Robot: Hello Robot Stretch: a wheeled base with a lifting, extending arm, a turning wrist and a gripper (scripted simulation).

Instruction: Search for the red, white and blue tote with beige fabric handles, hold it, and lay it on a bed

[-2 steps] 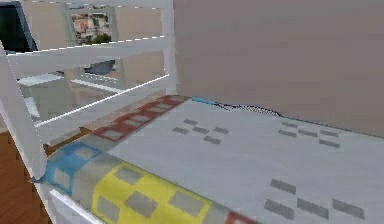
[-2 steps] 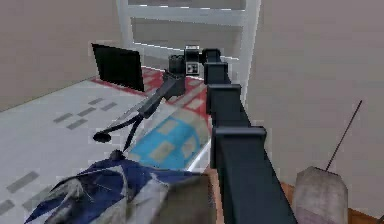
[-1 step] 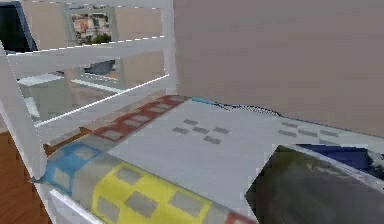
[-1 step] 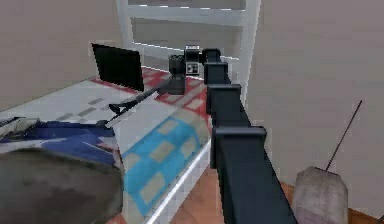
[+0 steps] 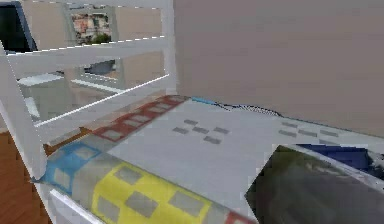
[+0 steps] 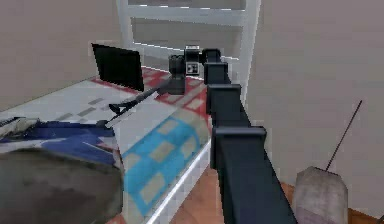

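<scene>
BEDSIDE: My arm (image 6: 236,140) reaches out across the bed (image 5: 200,135), and my gripper (image 6: 150,96) shows against the quilt near a laptop (image 6: 118,66). I cannot tell what state my jaws are in or whether they hold anything, because the quilt lies right behind them.

A flat blue and white bundle (image 6: 45,128) lies on the bed against a dark pillow (image 6: 50,186), right by my gripper. It may be the tote, though I can make out neither red nor beige handles for certain.

A fabric tote should be light and limp. I expect it to sag and fold when lifted, and to be neither slippery nor fragile. The best hold is likely on the handles or a bunched top hem, not the flat side panel.

By my count there is one bed, one laptop, one pillow and one blue bundle. One grey lump (image 6: 318,193) with a thin rod stands on the floor beside the bed.
</scene>
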